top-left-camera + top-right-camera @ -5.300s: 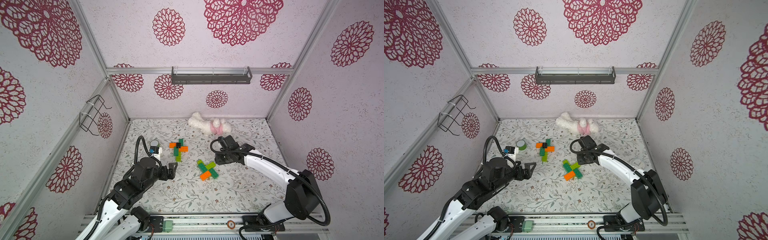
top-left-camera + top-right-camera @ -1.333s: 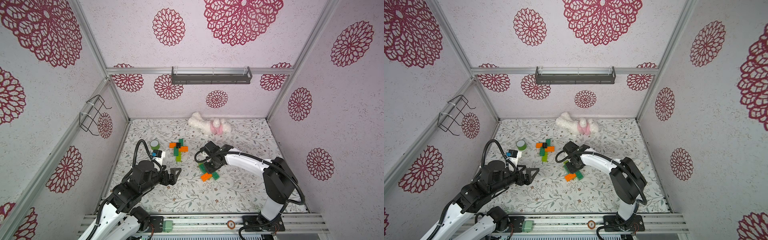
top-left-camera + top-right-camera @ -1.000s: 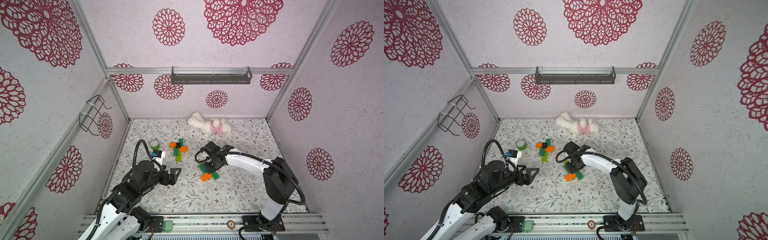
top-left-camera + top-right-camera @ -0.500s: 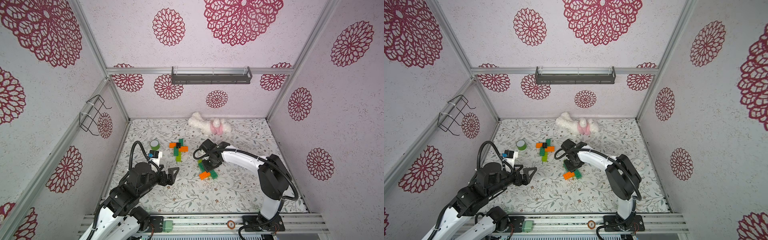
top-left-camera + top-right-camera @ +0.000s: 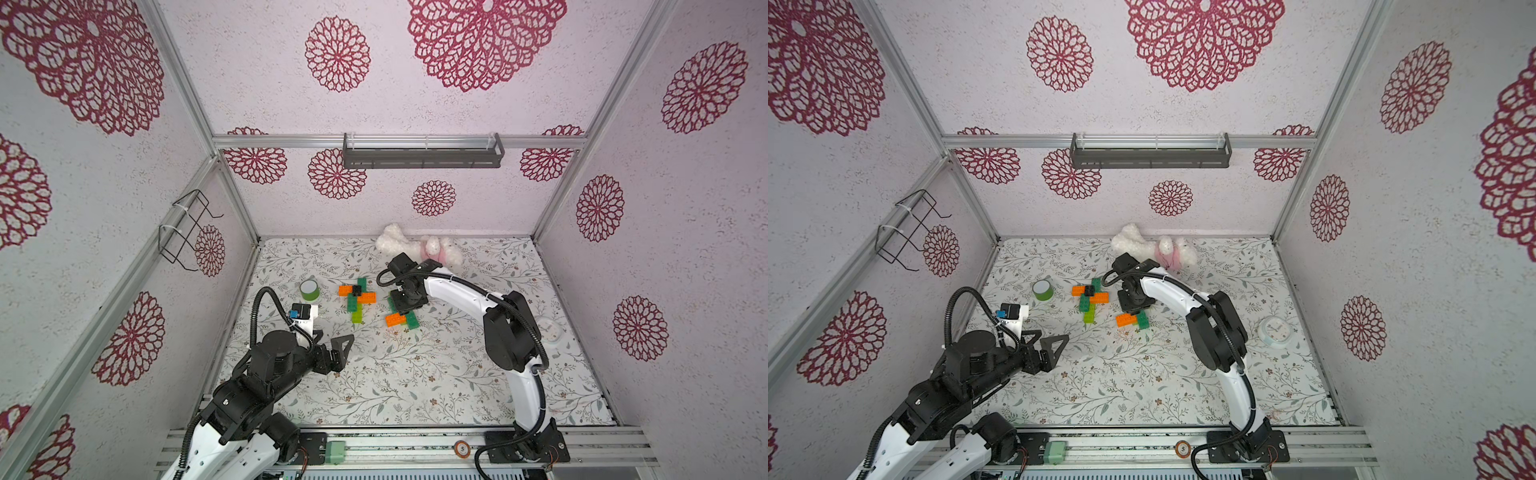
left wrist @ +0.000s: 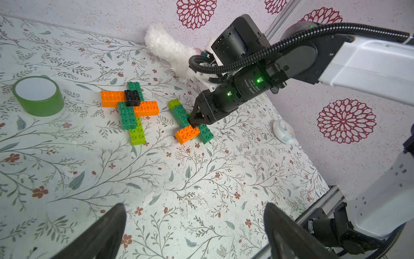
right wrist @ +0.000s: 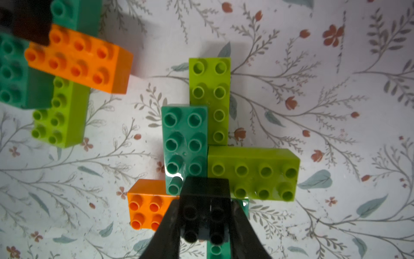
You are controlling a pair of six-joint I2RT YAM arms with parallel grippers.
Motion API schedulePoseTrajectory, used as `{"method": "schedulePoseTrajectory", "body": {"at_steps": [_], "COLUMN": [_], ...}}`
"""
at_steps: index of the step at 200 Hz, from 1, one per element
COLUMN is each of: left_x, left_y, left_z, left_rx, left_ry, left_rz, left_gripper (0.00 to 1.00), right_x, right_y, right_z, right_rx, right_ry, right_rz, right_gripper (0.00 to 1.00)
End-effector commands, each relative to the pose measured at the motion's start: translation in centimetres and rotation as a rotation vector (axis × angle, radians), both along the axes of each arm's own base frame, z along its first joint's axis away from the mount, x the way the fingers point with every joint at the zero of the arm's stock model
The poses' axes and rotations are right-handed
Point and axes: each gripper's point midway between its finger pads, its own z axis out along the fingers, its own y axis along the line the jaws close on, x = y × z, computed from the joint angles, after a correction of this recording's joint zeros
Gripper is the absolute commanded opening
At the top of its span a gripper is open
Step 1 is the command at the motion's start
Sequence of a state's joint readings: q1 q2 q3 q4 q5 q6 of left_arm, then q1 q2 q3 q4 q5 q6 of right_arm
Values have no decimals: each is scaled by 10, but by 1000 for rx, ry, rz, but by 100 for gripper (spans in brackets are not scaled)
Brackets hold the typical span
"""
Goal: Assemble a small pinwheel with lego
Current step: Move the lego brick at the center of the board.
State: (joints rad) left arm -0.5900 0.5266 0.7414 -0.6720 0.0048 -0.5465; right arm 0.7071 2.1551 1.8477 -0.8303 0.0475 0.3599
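Note:
A finished lego pinwheel (image 5: 357,297) of orange, dark green and lime bricks lies at mid-table, with a black brick (image 6: 133,97) on its centre. To its right lies a second cluster (image 5: 401,319) of an orange brick (image 7: 147,206), two dark green bricks (image 7: 184,143) and lime bricks (image 7: 253,173). My right gripper (image 7: 205,224) is shut on a small black square brick (image 7: 205,210), right over the spot where these bricks meet. Whether it is pressed on, I cannot tell. My left gripper (image 6: 195,224) stands open and empty over bare table at the front left (image 5: 332,338).
A green tape roll (image 5: 309,289) stands left of the finished pinwheel. A white plush toy (image 5: 415,249) lies against the back wall behind the right wrist. A small round white clock (image 5: 548,328) lies on the right. Walls close in three sides.
My right arm has swung its elbow leftward while holding the black brick over the second cluster. The left arm has shifted slightly, its jaws still wide.

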Motion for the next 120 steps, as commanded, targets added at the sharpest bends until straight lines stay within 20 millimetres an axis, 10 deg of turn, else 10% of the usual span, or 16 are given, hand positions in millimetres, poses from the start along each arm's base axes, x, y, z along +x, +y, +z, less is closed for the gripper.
{"method": "schedulePoseTrajectory", "body": {"at_steps": [1, 67, 94, 114, 120], "left_x": [0, -2, 14, 28, 29], "left_y": [6, 10, 33, 86, 99], "left_z": [1, 5, 7, 7, 10], "left_rx": [1, -7, -32, -77, -88], "left_ry": [-9, -30, -54, -96, -130], "left_rz": [27, 51, 231, 586, 662], "left_gripper": [97, 97, 97, 97, 97], "right_x": [10, 15, 16, 24, 26], "right_y": [-6, 4, 0, -25, -40], "right_z": [13, 28, 81, 137, 149], "right_rx": [-25, 17, 98, 162, 174], "right_ry": [-21, -42, -153, -312, -364], "right_rz": [-36, -7, 8, -19, -45], "right_gripper": [34, 61, 71, 80, 98]}}
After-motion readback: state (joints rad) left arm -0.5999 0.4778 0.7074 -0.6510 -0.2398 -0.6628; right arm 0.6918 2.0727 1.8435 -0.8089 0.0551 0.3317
